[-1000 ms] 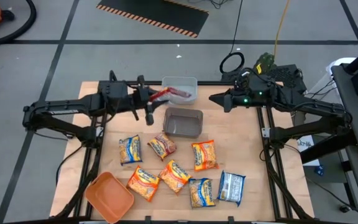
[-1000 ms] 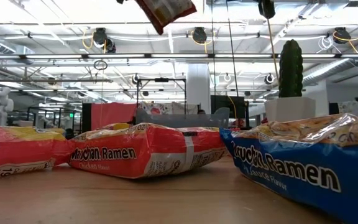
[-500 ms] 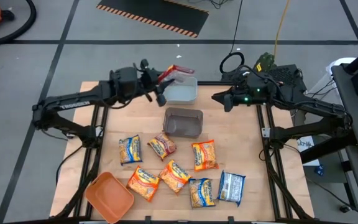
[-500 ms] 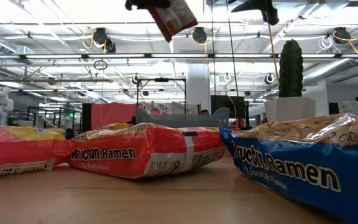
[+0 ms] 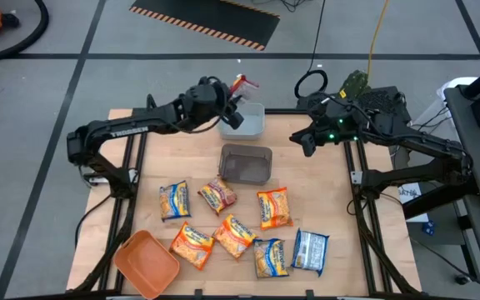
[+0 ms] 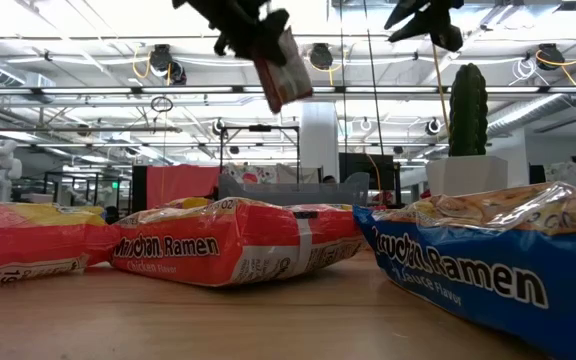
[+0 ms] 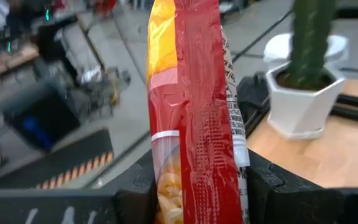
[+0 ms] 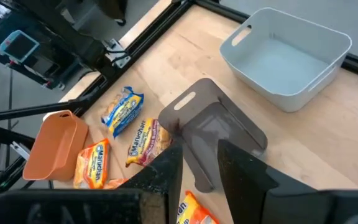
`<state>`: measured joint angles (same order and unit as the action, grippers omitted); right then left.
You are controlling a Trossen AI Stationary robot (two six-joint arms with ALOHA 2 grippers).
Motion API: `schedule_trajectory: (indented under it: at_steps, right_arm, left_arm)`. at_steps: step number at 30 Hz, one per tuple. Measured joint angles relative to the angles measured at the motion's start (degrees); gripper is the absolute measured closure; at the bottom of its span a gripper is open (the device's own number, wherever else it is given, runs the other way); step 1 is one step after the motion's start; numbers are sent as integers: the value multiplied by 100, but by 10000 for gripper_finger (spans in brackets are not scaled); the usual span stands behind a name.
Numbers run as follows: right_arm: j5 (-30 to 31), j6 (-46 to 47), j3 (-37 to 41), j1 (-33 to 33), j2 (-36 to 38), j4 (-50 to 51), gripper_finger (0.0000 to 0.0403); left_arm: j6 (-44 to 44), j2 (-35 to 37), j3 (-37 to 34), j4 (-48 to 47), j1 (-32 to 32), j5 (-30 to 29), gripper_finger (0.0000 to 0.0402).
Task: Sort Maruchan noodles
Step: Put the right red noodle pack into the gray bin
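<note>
Left wrist view shows fingers (image 7: 263,193) pinching red packet (image 7: 194,118)

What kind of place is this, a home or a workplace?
Most likely a robotics lab or workshop: a wooden table on a metal frame, hazard-striped floor tape, and open ceiling lights and cables with more rigs behind.

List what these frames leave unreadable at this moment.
- Red ramen packet in the left gripper: its label, edge-on in the left wrist view, tiny in the high view.
- Grey bin floor: high view too coarse.
</note>
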<state>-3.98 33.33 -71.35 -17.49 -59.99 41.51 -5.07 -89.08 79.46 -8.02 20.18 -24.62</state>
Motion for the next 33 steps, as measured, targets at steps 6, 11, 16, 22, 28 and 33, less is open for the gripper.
schedule_trajectory:
  at_steps: [6,11,16,22,28,33]
  right_arm:
    - [-63,-404,0,-70,0,-2,305]
    - [-75,-556,0,-142,0,27,305]
    - [-77,-556,0,-202,0,26,305]
    - [-71,-740,0,-206,0,71,305]
    - [-43,-794,0,-344,-1,-44,305]
    - [-32,-694,0,-511,-2,-74,305]
  left_arm:
    - [981,-506,4,-800,209,-220,270]
    - [1791,-1004,4,-1009,291,-393,270]
    - [2518,-1348,0,-1075,370,-418,270]
    - [2414,-1609,2,-1424,381,-692,270]
    - [2906,-1817,0,-1734,381,-653,251]
    - [2959,-1857,4,-1678,387,-649,192]
